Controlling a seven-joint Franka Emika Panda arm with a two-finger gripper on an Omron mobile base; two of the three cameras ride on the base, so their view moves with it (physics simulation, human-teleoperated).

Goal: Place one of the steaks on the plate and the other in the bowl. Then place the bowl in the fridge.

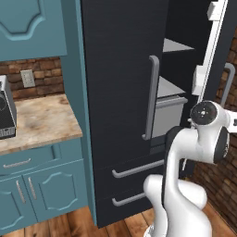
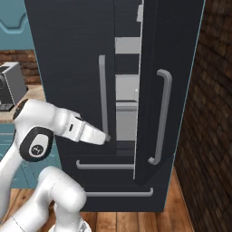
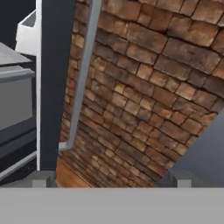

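Observation:
The tall black fridge (image 1: 120, 92) (image 2: 68, 54) stands right in front of me, its right door (image 2: 174, 68) swung open on grey shelves (image 1: 172, 87) and a grey drawer (image 1: 169, 115) (image 3: 15, 100). My arm is held out in front of the fridge, outside the gap between the doors. In the hand view my gripper (image 3: 112, 179) is open, its fingertips (image 3: 43, 178) far apart with nothing between them. It faces the open door's edge (image 3: 54, 87) and its grey handle (image 3: 81, 87). The steaks, the plate and the bowl are out of view.
A brick wall (image 2: 213, 113) (image 3: 153, 87) closes in just right of the open door. To the left are a stone counter (image 1: 37, 120) over teal cabinets (image 1: 41, 185) and a grey appliance (image 1: 5, 111) (image 2: 11, 84). Wooden floor (image 1: 120, 229) lies below.

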